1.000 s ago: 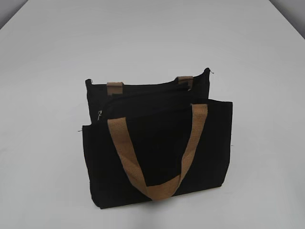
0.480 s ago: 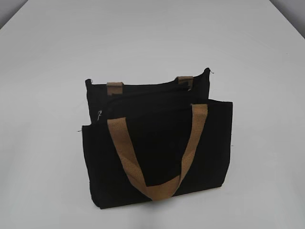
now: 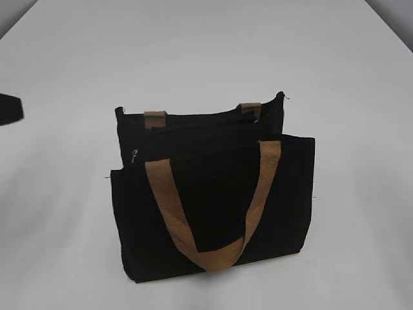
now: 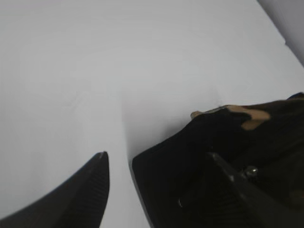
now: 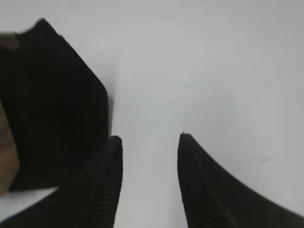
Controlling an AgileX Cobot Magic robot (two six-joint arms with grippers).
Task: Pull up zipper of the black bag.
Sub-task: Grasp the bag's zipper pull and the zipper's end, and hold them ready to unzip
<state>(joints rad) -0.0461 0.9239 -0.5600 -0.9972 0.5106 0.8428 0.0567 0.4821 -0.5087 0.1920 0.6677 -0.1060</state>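
The counter (image 3: 335, 58) is white and bears only the bag (image 3: 213, 213), which stands upright near the middle, one tan strap (image 3: 210, 255) hanging down its front. Its mouth gapes, and the zip (image 3: 135, 155), a small silver tab, sits at the left end of the top edge.

The left hand (image 4: 161, 164) hangs spread beside that left end, not touching; the right hand (image 5: 149, 142) is half closed, over bare counter by the bag's side.

Likely best: steady the bag with the right hand, come onto the tab from above with the left, pinch only metal, then draw along the zip line.
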